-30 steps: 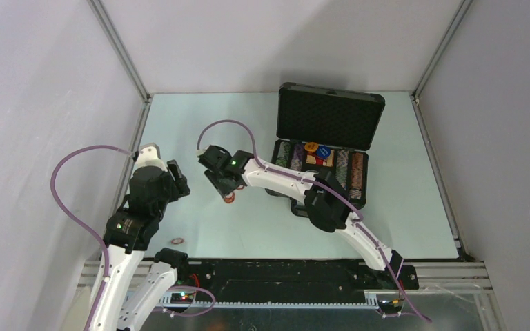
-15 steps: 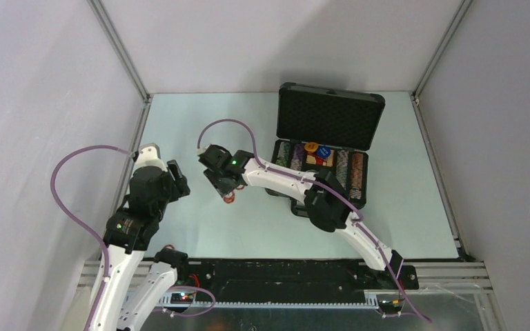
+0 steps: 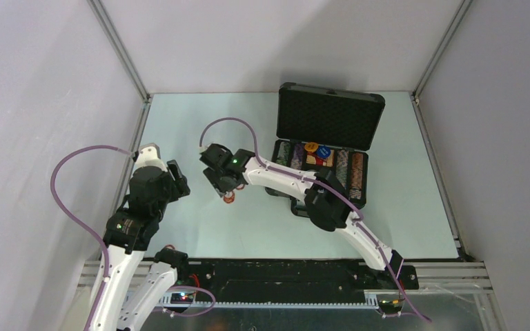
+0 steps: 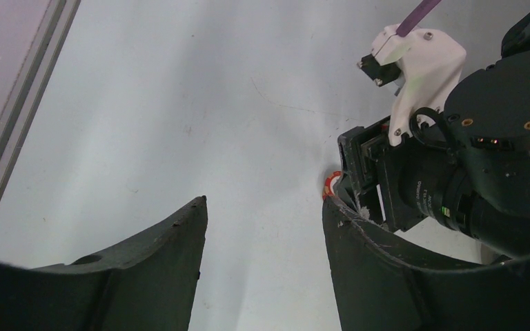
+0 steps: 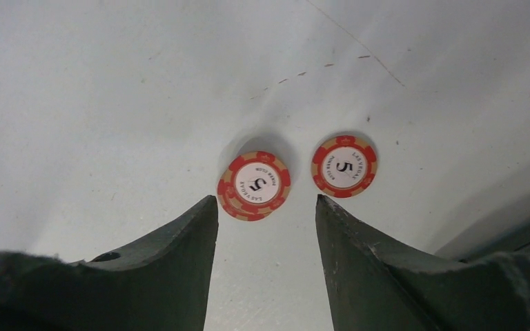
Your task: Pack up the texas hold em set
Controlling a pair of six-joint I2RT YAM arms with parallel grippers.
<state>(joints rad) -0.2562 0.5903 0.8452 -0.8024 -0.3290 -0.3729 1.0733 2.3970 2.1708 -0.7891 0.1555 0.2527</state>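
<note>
Parted and empty, the right jaws hover low over the surface point(image 3: 179, 124), with a small stack of red-white chips point(image 5: 254, 186) lying just ahead of the gap between them. A single chip point(image 5: 344, 165) lies just beside it, not touching. The left jaws also stand open, holding nothing, off to the side. The chips lie flat, well apart from the open black case point(image 3: 330, 117). They look light, rigid, thin and slick, so a top-down pinch may skid. Gripping across the rim, edge to edge, seems safest.
</note>
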